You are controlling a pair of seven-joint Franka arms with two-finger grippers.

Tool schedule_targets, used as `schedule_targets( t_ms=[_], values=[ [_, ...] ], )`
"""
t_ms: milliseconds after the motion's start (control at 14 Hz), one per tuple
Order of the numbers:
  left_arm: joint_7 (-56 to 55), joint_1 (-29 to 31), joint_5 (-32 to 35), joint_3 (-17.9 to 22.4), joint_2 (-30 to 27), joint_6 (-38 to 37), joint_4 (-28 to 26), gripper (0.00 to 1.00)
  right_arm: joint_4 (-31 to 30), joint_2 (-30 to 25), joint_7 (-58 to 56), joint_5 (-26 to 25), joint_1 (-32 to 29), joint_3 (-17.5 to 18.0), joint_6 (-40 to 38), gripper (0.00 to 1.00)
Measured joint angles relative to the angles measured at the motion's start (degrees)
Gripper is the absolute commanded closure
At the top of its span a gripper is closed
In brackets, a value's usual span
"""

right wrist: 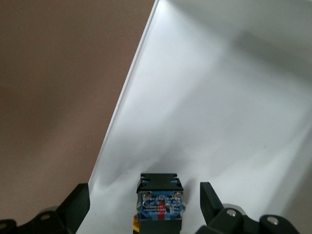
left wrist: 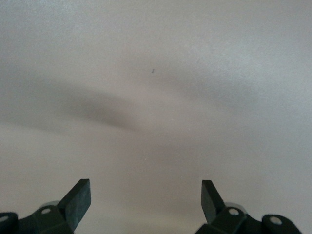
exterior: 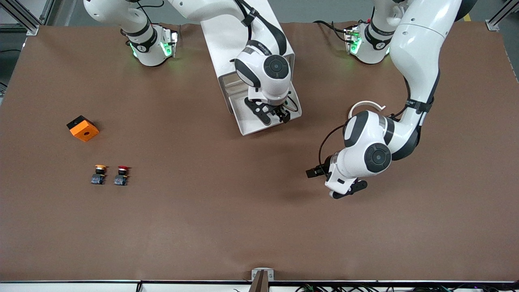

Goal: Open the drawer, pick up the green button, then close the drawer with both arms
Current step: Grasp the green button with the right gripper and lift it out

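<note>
The white cabinet [exterior: 231,40] stands between the arms' bases with its drawer [exterior: 241,115] pulled out toward the front camera. My right gripper [exterior: 272,114] hangs above the drawer, open. In the right wrist view the button [right wrist: 161,197] lies on the white drawer floor [right wrist: 219,97], below the fingers of the right gripper [right wrist: 145,195] without touching them. Only its black body and blue label show; its cap is hidden. My left gripper [exterior: 348,190] hovers well above bare table toward the left arm's end, and in the left wrist view this gripper [left wrist: 146,195] is open and holds nothing.
An orange block [exterior: 83,128] lies toward the right arm's end of the table. Nearer the front camera stand a yellow-capped button [exterior: 98,173] and a red-capped button [exterior: 121,174] side by side. The brown table [exterior: 227,219] stretches wide in front of the drawer.
</note>
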Motion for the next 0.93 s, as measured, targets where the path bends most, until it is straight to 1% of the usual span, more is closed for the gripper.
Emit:
schedule_targets(
  t_ms=[501,573,716,788,931],
  values=[
    [0.06,0.73,0.19,0.54,0.18,0.53,-0.7,0.0,0.21,0.3,-0.09,0.0,0.35,0.0,0.26,0.01],
    [0.1,0.97,0.19,0.57,0.25,0.54,-0.79,0.0,0.21,0.3,-0.09,0.0,0.41,0.01,0.26,0.08],
    [0.16,1.45,0.22,0.69,0.34,0.58,-0.84,0.0,0.21,0.3,-0.12,0.0,0.48,0.01,0.26,0.26],
    [0.18,1.7,0.22,0.73,0.36,0.59,-0.86,0.0,0.21,0.3,-0.12,0.0,0.51,0.01,0.26,0.45],
    [0.19,1.96,0.23,0.77,0.44,0.62,-0.91,0.0,0.21,0.3,-0.12,0.0,0.62,0.01,0.26,0.95]
  ],
)
